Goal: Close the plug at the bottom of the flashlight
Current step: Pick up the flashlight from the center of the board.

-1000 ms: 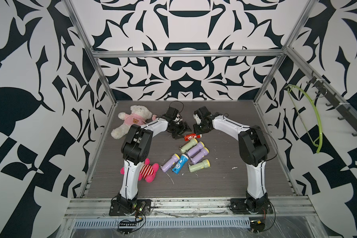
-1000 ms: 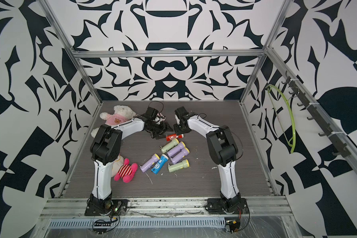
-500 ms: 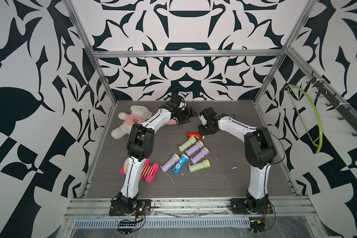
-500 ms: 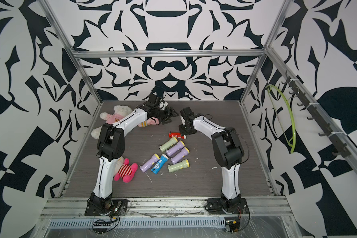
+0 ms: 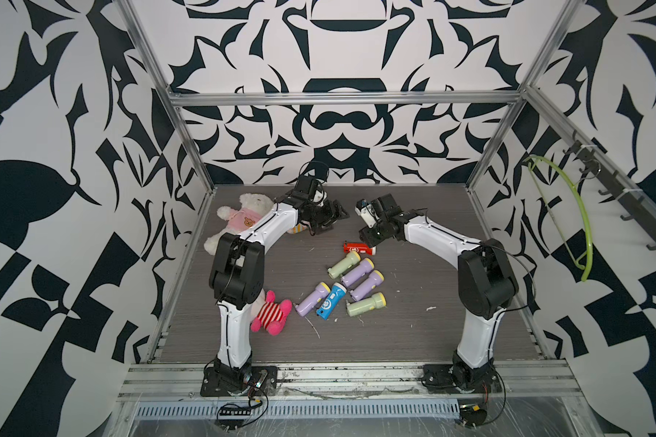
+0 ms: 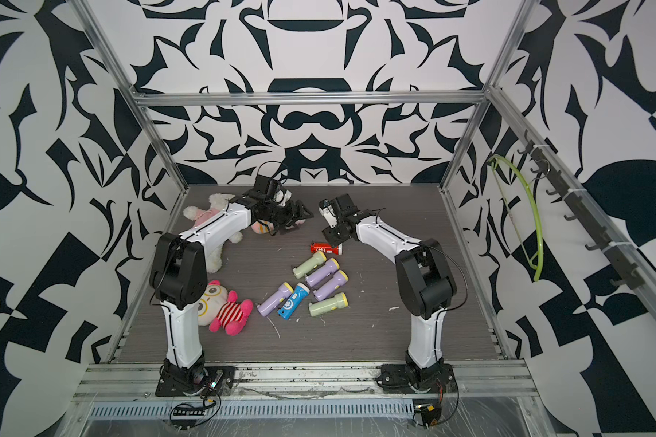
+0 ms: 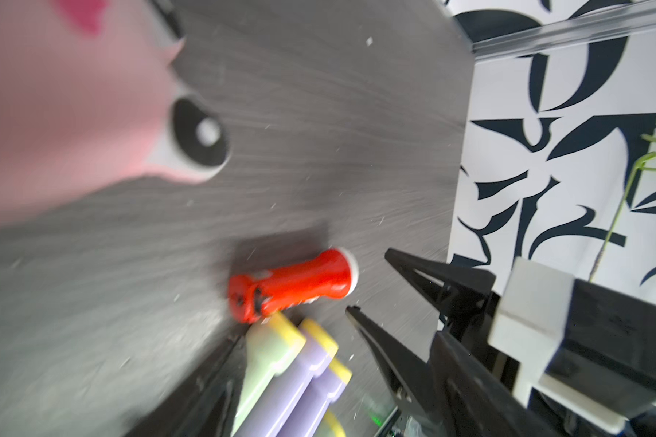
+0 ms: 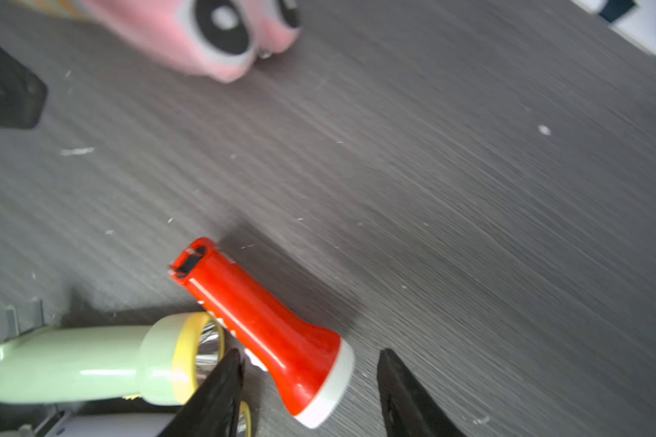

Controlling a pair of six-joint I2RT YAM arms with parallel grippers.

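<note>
Right wrist view: the red flashlight [image 8: 258, 314] is being shown lying on its side on the grey table [image 8: 470, 170]. Its white-rimmed head is lying below the spread jaws of the right gripper [image 8: 309, 352], and nothing is being clamped. Its tail end, where a dark rectangular recess [image 8: 192, 261] is being shown, is pointing away from that gripper; whether the plug is folded in cannot be told. A pale green flashlight [image 8: 84, 363] is lying just beside it, its yellow rim below one finger of the right gripper. In both top views the left gripper [image 5: 338, 216] is being held with jaws apart and empty near the pink plush toy [image 6: 260, 227], well apart from the red flashlight.

Several failures are being risked here, by judgement. If the jaws are being closed on the flared, glossy head, the round body may be squeezed out or set rolling. The finger above the green flashlight may be driven into it, so that the neighbouring flashlights are being shoved. With the tail unsupported, a push on the plug may be sliding the whole flashlight along instead of seating it.
</note>
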